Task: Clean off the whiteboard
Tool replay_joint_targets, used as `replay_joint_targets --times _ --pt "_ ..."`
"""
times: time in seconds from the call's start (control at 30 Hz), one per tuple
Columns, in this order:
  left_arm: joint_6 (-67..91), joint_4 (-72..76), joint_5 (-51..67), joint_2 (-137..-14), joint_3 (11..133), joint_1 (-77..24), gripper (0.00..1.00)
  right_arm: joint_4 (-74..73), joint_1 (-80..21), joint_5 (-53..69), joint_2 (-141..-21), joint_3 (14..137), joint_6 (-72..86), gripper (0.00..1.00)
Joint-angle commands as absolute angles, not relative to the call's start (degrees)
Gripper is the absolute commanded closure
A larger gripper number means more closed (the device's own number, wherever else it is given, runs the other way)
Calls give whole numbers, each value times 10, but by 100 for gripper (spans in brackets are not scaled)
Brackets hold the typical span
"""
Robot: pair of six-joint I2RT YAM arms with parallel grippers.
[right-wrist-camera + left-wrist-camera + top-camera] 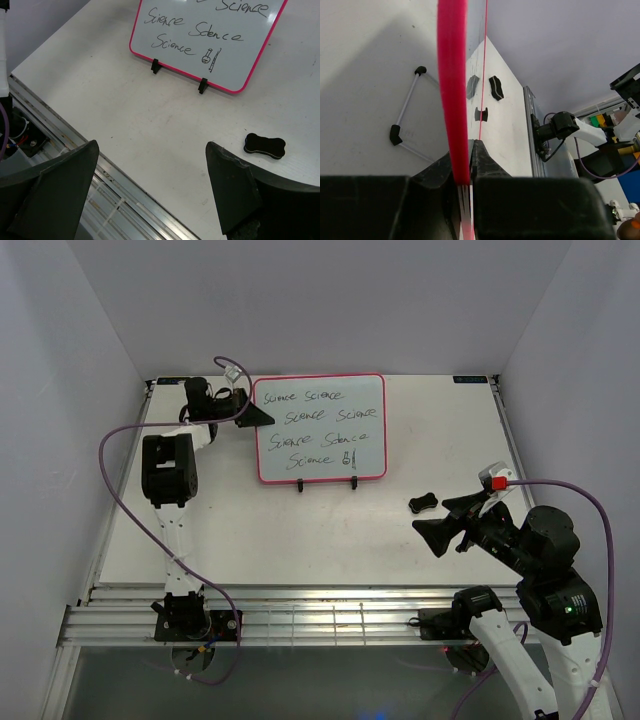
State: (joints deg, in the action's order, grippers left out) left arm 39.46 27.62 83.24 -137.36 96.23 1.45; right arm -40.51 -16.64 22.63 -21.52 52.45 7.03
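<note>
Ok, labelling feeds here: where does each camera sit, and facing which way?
Top external: above, behind the bases, looking down; both arms show, left tool shut on the whiteboard.
Left wrist: looks along the whiteboard's pink edge between its fingers.
Right wrist: looks down past the open right tool at the eraser.
Shared: top and right wrist both show the writing.

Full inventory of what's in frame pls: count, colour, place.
whiteboard: 1, white with pink-red frame and black "Science" writing, standing at the table's far centre
easel stand: 1, black feet, under the whiteboard
eraser: 1, black, bone-shaped, on the table to the right of the board
table: 1, white, under everything
cables: 2, purple, one along each arm
left gripper: 1, black, jaws shut on the whiteboard's left frame edge
right gripper: 1, black, jaws open, near the eraser
</note>
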Motion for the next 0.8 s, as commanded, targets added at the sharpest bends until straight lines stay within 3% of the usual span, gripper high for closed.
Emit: replay_joint_targets --times 0.0,0.13,0.2,0.3,0.33,0.4,0.5,0.77 --pt "409 334 848 -1362 948 10 84 -393 -170 227 -211 530 69 7" --pt "462 421 846 -1358 931 10 100 -391 -169 227 -211 528 70 7" --pt "531 484 847 -1354 913 9 100 -390 -170 227 -210 527 71 7" --pt "655 678 836 -1370 914 11 100 -389 -169 222 -209 526 71 7" --pt "764 796 832 -1381 924 16 100 -389 -170 220 -209 524 71 7" --pt "846 858 824 -1418 958 18 100 -389 -170 216 -207 522 71 7" --pt "857 847 827 -1420 996 15 100 -390 -170 209 -205 517 70 7" --pt "763 766 805 -1347 955 16 100 -382 -169 210 -207 511 73 7"
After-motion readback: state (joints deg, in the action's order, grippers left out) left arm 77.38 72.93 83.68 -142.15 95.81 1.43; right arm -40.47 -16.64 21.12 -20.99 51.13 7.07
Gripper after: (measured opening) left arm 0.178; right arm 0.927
